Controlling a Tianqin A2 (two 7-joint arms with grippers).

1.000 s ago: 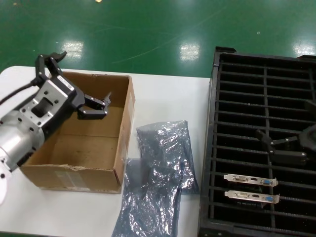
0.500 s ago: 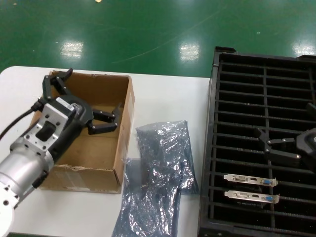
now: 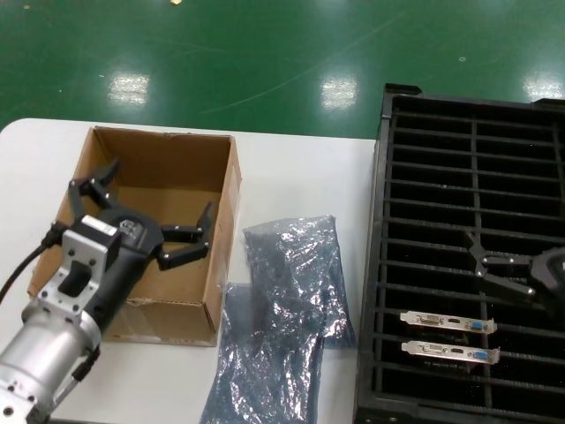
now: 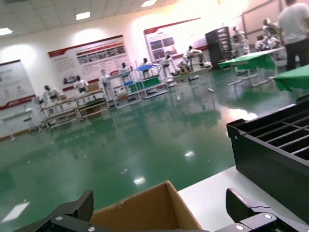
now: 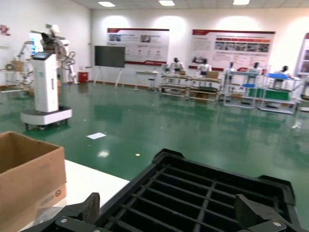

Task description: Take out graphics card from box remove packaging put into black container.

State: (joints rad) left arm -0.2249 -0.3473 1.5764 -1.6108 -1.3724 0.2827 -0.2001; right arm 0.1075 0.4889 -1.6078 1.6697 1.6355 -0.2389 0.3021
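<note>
Above box near wall, left gripper spread wide

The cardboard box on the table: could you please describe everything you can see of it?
The box is a shallow, open-topped carton of brown corrugated cardboard with printed markings on one side, standing upright on the white table at the robot's left. No card shows in the visible part of its floor. The left gripper hangs over its opening with its jaws spread wide, holding nothing. Crinkly grey-blue packaging lies on the table beside its right wall.
</note>
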